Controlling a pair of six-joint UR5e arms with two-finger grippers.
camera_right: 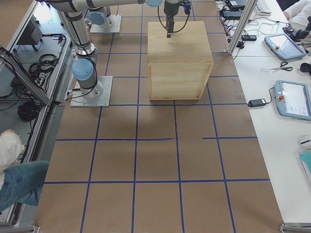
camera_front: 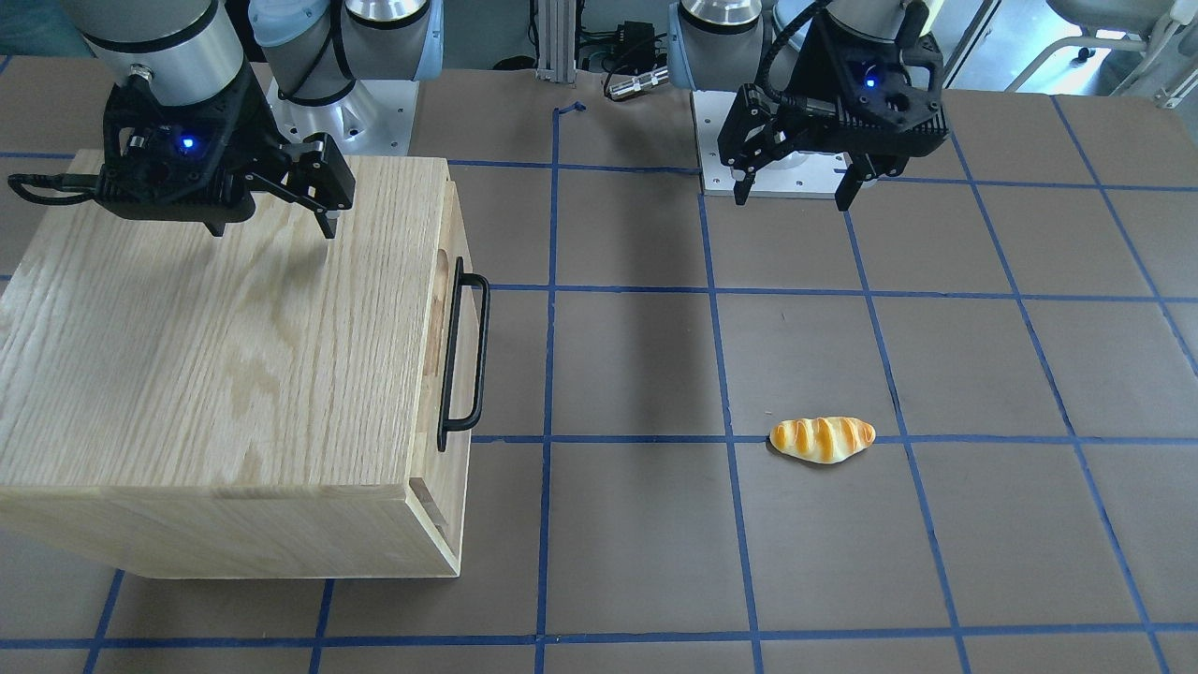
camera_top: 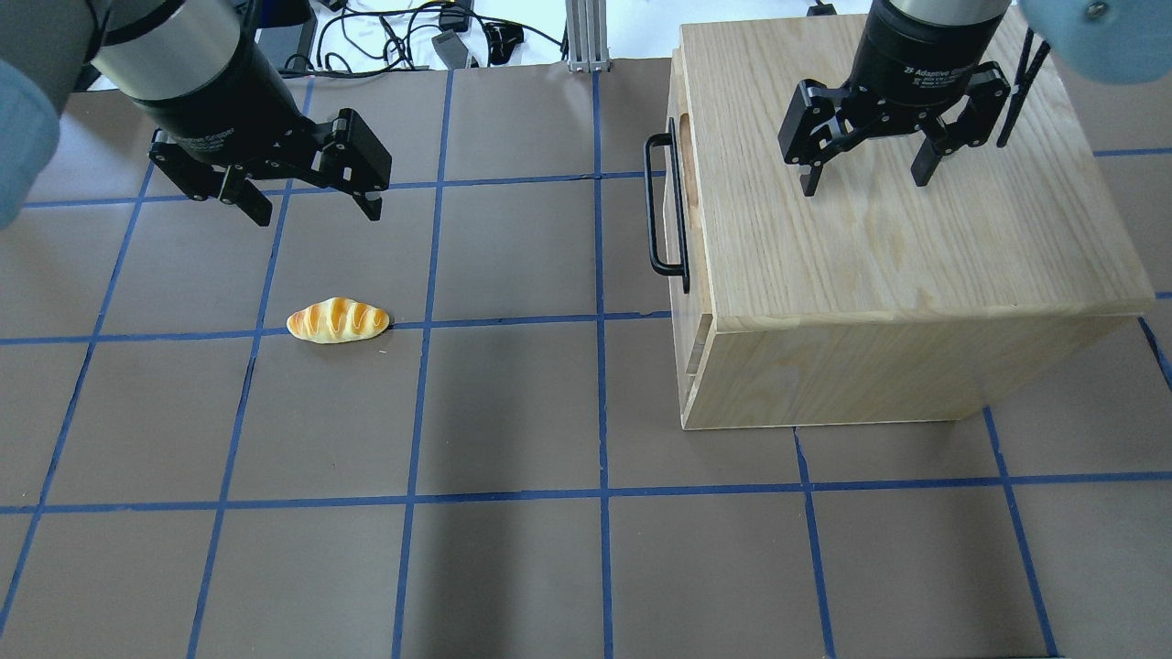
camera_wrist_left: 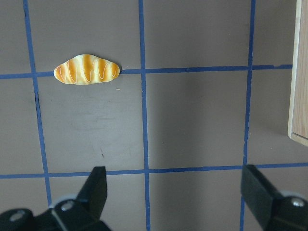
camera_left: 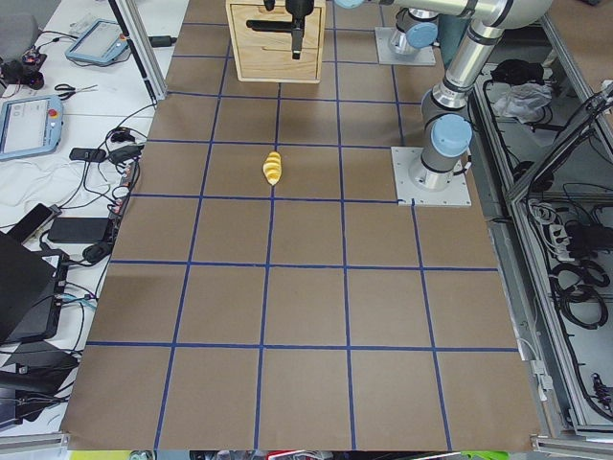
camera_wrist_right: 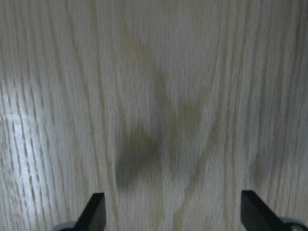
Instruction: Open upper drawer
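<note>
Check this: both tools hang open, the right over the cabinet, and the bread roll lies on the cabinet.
One error: the overhead view shows the bread roll on the table, near the left tool. The right tool does hang open over the cabinet.

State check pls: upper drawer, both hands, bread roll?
upper drawer: closed, handle not gripped.
left hand: open, empty, above the table.
right hand: open, empty, above the cabinet top.
bread roll: lying on the table, not held.
</note>
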